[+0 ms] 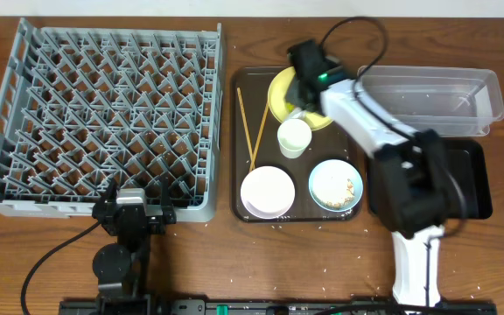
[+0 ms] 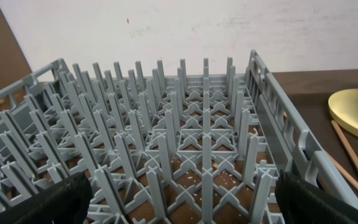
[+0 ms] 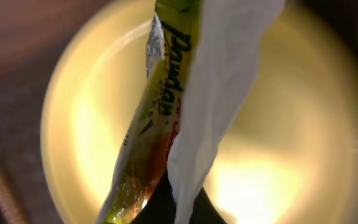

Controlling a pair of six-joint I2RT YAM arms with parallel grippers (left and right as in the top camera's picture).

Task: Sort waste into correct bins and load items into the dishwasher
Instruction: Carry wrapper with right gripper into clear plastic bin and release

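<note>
Holding rice crumbs (image 1: 350, 187), light blue bowl (image 1: 324, 180)

Overhead faces down; close wrist views share its rack (image 2: 185, 155) and plate (image 3: 86, 124).

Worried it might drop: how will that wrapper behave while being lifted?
Probably floppy: the wrapper hangs limp and creased beside the napkin. It looks thin, so likely light and fluttery. Its shiny foil edge looks slippery, so it may slide.
</note>
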